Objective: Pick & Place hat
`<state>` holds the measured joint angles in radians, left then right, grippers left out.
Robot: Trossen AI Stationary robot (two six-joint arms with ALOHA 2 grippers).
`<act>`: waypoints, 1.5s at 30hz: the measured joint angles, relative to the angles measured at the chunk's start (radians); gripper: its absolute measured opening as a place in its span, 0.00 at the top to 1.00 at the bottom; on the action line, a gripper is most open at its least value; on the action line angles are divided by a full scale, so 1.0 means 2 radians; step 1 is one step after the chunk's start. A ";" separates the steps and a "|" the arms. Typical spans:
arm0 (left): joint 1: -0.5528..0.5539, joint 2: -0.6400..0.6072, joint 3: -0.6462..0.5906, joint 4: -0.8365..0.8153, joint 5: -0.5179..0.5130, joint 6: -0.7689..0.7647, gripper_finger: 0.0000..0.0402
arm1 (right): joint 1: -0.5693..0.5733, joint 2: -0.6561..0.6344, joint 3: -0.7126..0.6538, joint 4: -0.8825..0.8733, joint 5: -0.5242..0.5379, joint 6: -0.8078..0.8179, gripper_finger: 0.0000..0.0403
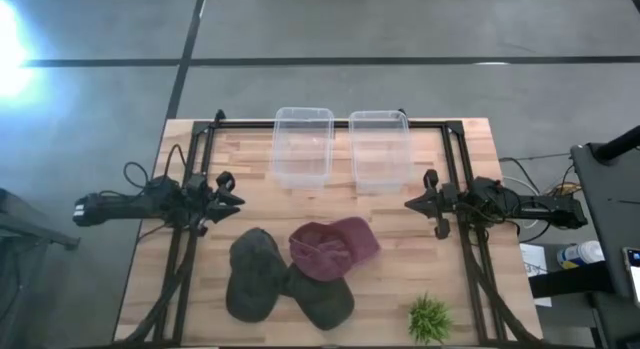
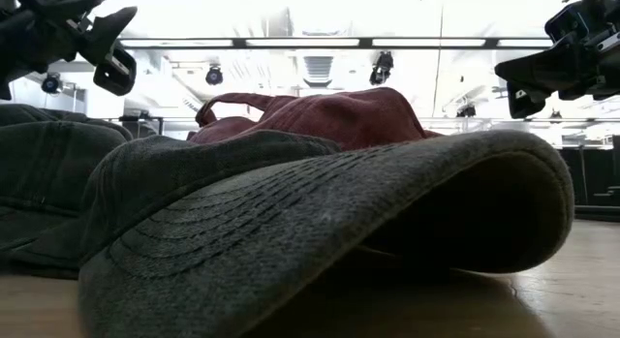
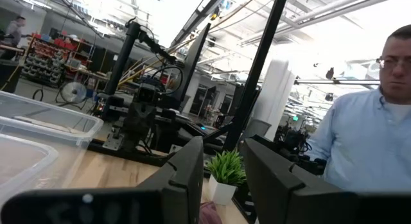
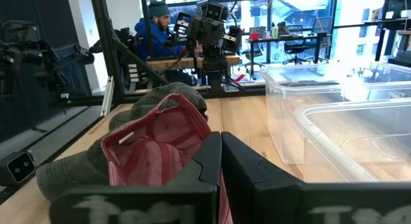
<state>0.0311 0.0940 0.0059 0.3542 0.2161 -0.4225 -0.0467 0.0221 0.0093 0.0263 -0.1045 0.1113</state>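
Observation:
Three caps lie in a cluster on the near half of the wooden table. The dark red cap (image 1: 335, 247) (image 4: 160, 144) is turned with its inside showing and rests partly on a dark grey cap (image 1: 322, 299) (image 2: 320, 222). A second dark grey cap (image 1: 253, 274) lies to its left. My left gripper (image 1: 235, 192) (image 3: 223, 179) hovers open over the table's left side, above and left of the caps. My right gripper (image 1: 410, 203) (image 4: 221, 160) hovers shut over the right side and points at the red cap. Neither touches anything.
Two clear plastic bins (image 1: 302, 146) (image 1: 380, 149) stand side by side at the far edge, between the arms. A small green plant (image 1: 430, 317) sits near the table's near right corner. A person in a light blue shirt (image 3: 366, 140) stands beyond the table's near side.

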 joint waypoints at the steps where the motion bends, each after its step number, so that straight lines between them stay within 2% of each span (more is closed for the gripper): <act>1: 0.000 0.000 0.000 0.000 0.000 0.000 0.74 | 0.000 0.000 0.000 0.000 0.000 -0.003 0.98; 3: 0.000 0.000 0.000 0.000 0.000 0.000 0.74 | 0.000 0.000 0.000 0.002 0.000 0.008 0.98; 9: 0.000 0.000 0.000 0.000 0.000 0.000 0.74 | 0.000 0.000 0.000 0.040 0.001 0.208 0.98; 12: 0.000 0.000 0.000 0.000 0.000 0.000 0.74 | 0.000 0.000 0.000 0.067 0.001 0.262 0.98; 15: 0.000 0.000 0.000 0.000 0.000 0.000 0.74 | 0.000 0.000 0.000 0.113 0.001 0.279 0.98; 17: 0.000 0.000 0.000 0.000 0.000 0.000 0.74 | 0.000 0.001 0.000 0.157 0.002 0.336 0.98; 19: 0.000 0.000 0.000 0.000 0.000 0.000 0.74 | 0.000 0.005 0.000 0.209 0.024 0.351 0.98; 23: 0.000 0.000 0.000 0.000 0.000 0.000 0.74 | 0.000 0.015 0.000 0.301 0.099 0.346 0.98; 27: 0.000 0.000 0.000 0.000 0.000 0.000 0.74 | 0.000 0.036 0.000 0.304 0.134 0.340 0.98; 31: 0.000 0.000 0.000 0.000 0.000 0.000 0.74 | 0.001 0.073 0.000 0.307 0.143 0.390 0.98; 33: 0.000 0.000 0.000 0.000 0.000 0.000 0.74 | 0.006 0.100 0.000 0.305 0.108 0.411 0.98; 36: 0.000 0.000 0.000 0.000 0.000 0.000 0.74 | 0.017 0.149 0.000 0.303 0.004 0.435 0.98; 40: 0.000 0.000 0.000 0.000 0.000 0.000 0.74 | 0.030 0.216 0.000 0.303 -0.101 0.504 0.98; 45: 0.000 0.000 0.000 0.000 0.000 0.000 0.74 | 0.031 0.297 0.000 0.300 -0.199 0.577 0.98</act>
<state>0.0308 0.0940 0.0059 0.3542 0.2158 -0.4224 0.0154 0.6167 0.0090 0.6270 -0.5030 1.2652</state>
